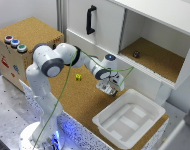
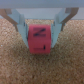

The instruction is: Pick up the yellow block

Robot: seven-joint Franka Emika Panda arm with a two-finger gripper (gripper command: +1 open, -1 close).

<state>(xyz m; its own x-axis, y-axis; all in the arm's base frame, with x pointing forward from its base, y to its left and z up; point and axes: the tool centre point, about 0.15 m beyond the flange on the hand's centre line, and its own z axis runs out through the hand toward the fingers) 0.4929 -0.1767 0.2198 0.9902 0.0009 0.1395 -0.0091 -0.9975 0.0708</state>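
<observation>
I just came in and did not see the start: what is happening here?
A Franka Panda arm reaches over a cork-covered table. Its tool is down beside a white bin. In the wrist view a red cube sits between the tool's fingers, though contact is not clear. The yellow block lies apart on the cork, untouched.

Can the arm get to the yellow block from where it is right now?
Probably yes. The yellow block sits alone on open cork, nothing around it. But the end effector is off toward the exterior view's right, straddling a red cube.
</observation>
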